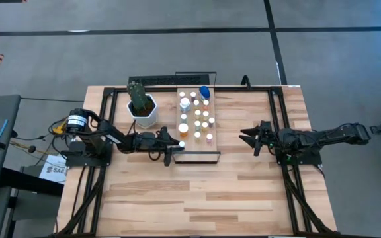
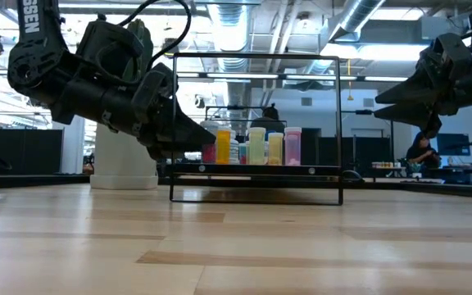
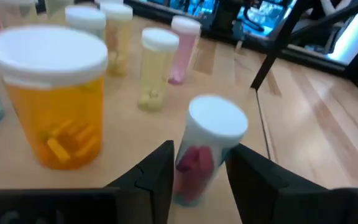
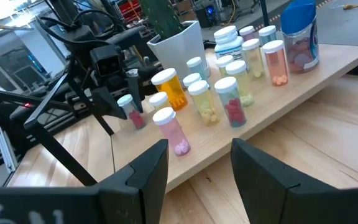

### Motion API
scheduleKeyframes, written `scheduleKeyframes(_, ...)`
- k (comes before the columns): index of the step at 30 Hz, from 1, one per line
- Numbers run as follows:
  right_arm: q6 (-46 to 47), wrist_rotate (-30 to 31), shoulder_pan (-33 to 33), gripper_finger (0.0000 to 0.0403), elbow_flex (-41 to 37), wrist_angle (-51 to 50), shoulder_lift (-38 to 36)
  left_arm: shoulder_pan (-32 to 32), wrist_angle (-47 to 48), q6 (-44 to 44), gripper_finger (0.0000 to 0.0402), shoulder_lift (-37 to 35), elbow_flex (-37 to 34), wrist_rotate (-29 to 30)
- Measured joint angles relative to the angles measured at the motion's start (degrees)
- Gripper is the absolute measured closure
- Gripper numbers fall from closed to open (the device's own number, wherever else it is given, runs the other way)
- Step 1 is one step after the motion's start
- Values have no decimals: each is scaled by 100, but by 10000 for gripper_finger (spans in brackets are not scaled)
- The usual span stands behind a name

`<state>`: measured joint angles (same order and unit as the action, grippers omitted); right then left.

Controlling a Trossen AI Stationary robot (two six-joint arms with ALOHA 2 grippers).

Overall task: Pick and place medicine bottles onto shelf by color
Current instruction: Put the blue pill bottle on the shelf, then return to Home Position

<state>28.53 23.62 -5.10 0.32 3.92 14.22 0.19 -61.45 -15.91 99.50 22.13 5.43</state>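
The shelf, a light-wood board in a dark frame, stands at the table's middle and bears several small medicine bottles, mostly white-capped. They include a wide orange one and a larger blue one. My left gripper is at the shelf's near left corner, shut on a small white-capped bottle with red pills, also seen in the right wrist view. My right gripper hangs open, right of the shelf, touching nothing. My left gripper pinches the upper body of the red-pill bottle between its two fingers, one on each side. The fingers come nearly level from the table's left, slanting a little downward. The bottle leans, cap up, its base at the shelf board near the left front corner.
A white hexagonal pot with a green cactus stands on the table, just left of the shelf's far end. Bare tabletop stretches from the shelf to the near edge. People and equipment show in the room beyond.
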Motion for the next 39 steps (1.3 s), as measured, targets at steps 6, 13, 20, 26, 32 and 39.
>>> scheduleKeyframes(6, -1, 0, 0, 207, 0, -2, 0, 0, -74, -1, 250, 0, 4, -4)
scheduleKeyframes(13, -1, 0, 0, 207, -2, -2, 0, 0, -105, -252, 227, 0, -11, -55)
scheduleKeyframes(20, -2, 0, 0, 207, -2, -2, 0, -17, -717, -473, 209, -121, -468, -59)
scheduleKeyframes(26, -1, 0, -1, 207, -2, -2, 0, -17, -905, -473, 207, -733, -1123, -19)
scheduleKeyframes(32, 0, 0, 0, 207, -2, -2, 0, -20, -905, -616, 207, -1724, -1743, -50)
scheduleKeyframes(39, -2, -11, -2, 207, -2, -4, 0, -35, -880, -986, 207, -3068, -2089, -206)
